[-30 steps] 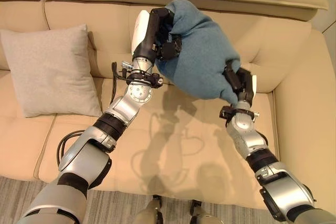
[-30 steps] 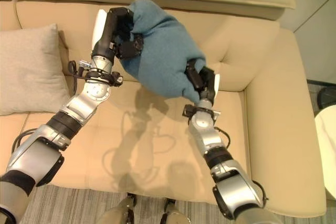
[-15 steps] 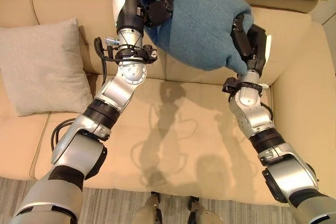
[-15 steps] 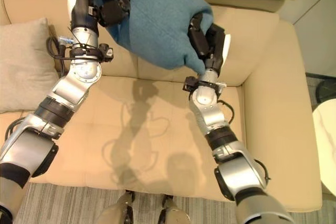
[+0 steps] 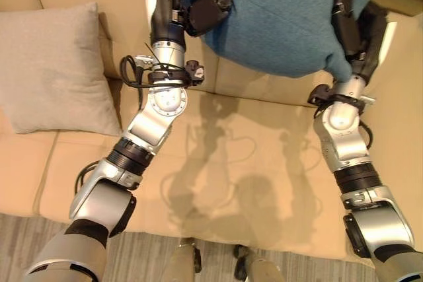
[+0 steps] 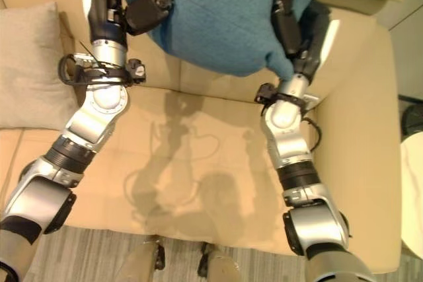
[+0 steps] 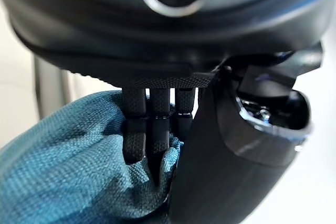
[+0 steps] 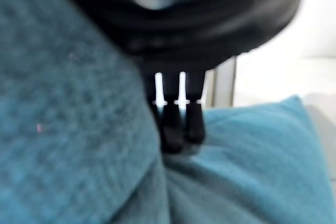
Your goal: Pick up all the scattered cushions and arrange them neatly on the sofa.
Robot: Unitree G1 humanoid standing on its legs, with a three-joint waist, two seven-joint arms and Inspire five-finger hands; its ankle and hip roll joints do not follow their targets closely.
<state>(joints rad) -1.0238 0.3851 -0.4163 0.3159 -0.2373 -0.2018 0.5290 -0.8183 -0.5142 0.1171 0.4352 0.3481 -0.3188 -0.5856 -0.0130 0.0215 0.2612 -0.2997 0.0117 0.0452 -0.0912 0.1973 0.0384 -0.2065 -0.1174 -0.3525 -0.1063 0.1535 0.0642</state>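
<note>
Closest in, the sofa [image 5: 225, 183] seat below the arms is bare, which is probably why the cushion is being carried here: that stretch is the free slot.

Above it, both hands have the blue cushion [image 5: 284, 18] held up in the air between them, one on each side edge. The left hand [image 5: 198, 4] has its fingers [image 7: 152, 129] curled into the fabric, thumb clamping from the other side, so a proper pinch on the cloth. The right hand [image 5: 353, 21] is dug into the opposite edge, its fingers [image 8: 176, 124] bent and buried in a fold of the cushion. Two-sided grip makes sense for something this floppy; it keeps it flat instead of drooping.

Just past the left hand's fingers, off to that side, the grey cushion [image 5: 56, 70] already leans against the sofa back, so I'd guess the blue one goes beside it.

Compared with a second ago, the cushion has gone up and further back toward the backrest, and both arms are stretched out more. The grips look the same, and the grey cushion hasn't budged.
</note>
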